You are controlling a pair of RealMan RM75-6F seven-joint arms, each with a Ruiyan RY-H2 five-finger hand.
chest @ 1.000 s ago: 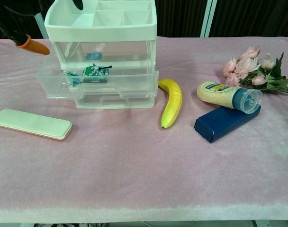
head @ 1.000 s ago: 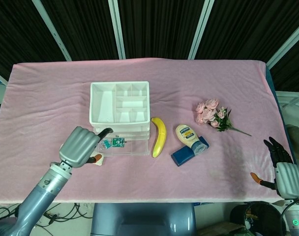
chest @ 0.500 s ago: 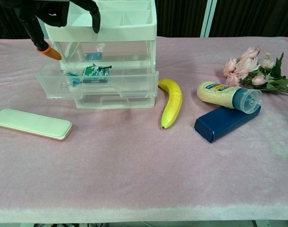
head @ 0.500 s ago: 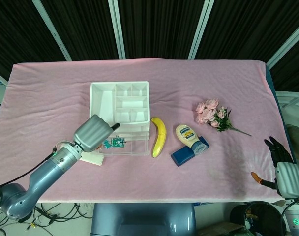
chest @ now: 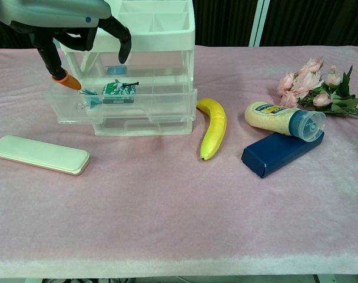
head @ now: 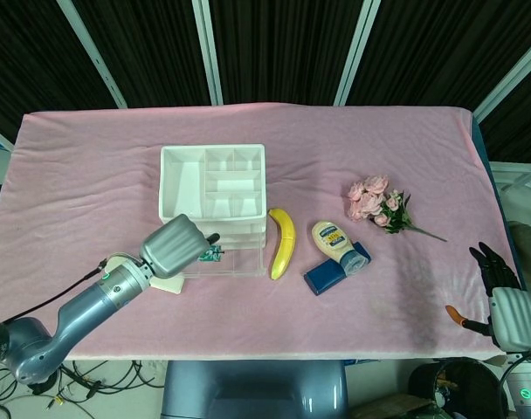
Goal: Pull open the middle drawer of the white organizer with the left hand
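The white organizer (head: 166, 185) (chest: 155, 40) stands left of the table's middle, with clear drawers under its divided top tray. Its middle drawer (chest: 145, 107) (head: 241, 259) sticks out a little past the other two and holds a teal packet (chest: 116, 88) and a clip. My left hand (head: 176, 245) (chest: 61, 20) hovers over the organizer's front left corner, fingers curled downward and holding nothing. Its orange thumb tip (chest: 67, 80) dips to the drawer's left rim, and a dark finger (chest: 125, 46) hangs before the top drawer. My right hand (head: 503, 295) hovers at the table's right edge, fingers spread, empty.
A flat cream case (chest: 40, 154) (head: 167, 282) lies left of and in front of the organizer. A banana (head: 282, 242) (chest: 213, 127) lies just to its right, then a mayonnaise bottle (head: 333, 239) (chest: 279, 117) on a blue box (head: 327, 274) (chest: 276, 154), and pink flowers (head: 377, 202) (chest: 313, 82).
My left hand has moved right and down, from left of the organizer to over its front left corner, thumb now at the drawer rim. The drawer and right hand have not moved.
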